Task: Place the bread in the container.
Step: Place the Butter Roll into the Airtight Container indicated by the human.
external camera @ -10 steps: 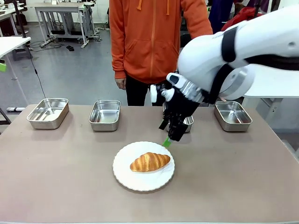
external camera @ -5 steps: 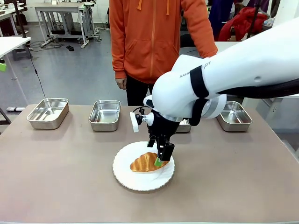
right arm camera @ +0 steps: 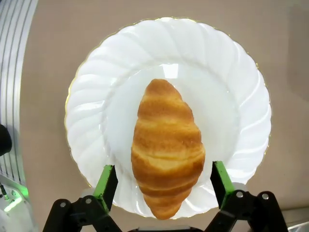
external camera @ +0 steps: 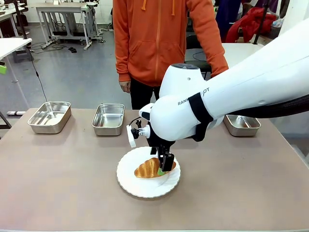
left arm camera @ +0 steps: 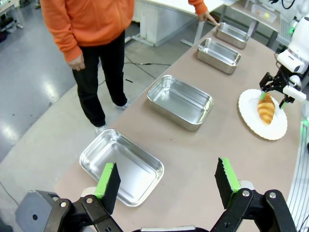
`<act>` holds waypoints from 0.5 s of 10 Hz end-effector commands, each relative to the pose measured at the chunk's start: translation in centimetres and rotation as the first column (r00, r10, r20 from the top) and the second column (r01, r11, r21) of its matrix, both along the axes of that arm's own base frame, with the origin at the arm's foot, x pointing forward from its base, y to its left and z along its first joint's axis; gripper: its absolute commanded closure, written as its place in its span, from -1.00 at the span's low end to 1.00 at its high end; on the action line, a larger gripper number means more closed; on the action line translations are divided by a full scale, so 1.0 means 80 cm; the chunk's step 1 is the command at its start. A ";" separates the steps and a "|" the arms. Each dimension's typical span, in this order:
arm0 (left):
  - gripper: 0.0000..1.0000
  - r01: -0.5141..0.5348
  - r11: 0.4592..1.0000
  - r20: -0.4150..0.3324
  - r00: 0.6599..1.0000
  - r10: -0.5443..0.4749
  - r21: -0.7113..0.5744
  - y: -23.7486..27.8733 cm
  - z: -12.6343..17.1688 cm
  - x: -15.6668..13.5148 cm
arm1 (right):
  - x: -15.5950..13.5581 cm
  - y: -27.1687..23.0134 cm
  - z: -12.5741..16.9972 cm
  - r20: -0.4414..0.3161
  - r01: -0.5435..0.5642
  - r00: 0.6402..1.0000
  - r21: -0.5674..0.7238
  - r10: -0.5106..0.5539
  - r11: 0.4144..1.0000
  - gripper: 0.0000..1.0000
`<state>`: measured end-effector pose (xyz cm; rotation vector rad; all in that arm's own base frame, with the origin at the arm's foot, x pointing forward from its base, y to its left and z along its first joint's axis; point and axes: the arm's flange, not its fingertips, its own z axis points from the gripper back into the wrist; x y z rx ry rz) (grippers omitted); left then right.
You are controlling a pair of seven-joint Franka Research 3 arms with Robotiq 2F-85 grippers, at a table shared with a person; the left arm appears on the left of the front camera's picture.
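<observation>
Bread (right arm camera: 166,150) lies lengthwise on a scalloped white plate (right arm camera: 227,72), directly between the fingers of the right gripper (right arm camera: 163,180). The jaws are spread, one green pad on each side of the croissant's lower half; a thin gap shows at each pad, so nothing is clamped. In the front view the right arm (external camera: 231,104) reaches in across the middle, bent sharply at the wrist, with the gripper pointing straight down onto the plate.

The left gripper (left arm camera: 167,179) hangs high above the end of the table (external camera: 58,183), tilted down over it, with its jaws wide apart and holding nothing. Just beyond its fingertips is the nearest container (left arm camera: 122,166), and three more steel pans alike run away from it in a row along the table's edge. The plate and bread sit well off, up and to the right.

The tabletop is plain brown. A person in an orange hoodie (external camera: 159,38) stands past the row of pans, on a grey floor with work tables behind.
</observation>
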<state>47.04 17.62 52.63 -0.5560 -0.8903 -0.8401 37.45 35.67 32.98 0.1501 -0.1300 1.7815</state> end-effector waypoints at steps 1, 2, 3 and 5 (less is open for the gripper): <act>-1.00 0.003 1.000 0.006 1.000 -0.003 -0.003 0.000 0.004 -0.001 | 0.002 0.021 -0.011 0.014 0.027 1.000 -0.036 -0.026 0.999 -1.00; -1.00 0.003 1.000 0.006 1.000 -0.003 -0.003 0.000 0.004 -0.001 | 0.001 0.025 -0.014 0.020 0.028 0.999 -0.049 -0.027 0.998 -1.00; -1.00 0.003 1.000 0.006 1.000 -0.003 -0.003 0.000 0.004 -0.001 | 0.001 0.028 -0.017 0.034 0.034 0.999 -0.060 -0.032 0.998 -1.00; -1.00 0.003 1.000 0.006 1.000 -0.003 -0.003 0.000 0.004 -0.001 | 0.000 0.036 -0.033 0.021 0.027 0.999 -0.096 -0.025 0.995 -1.00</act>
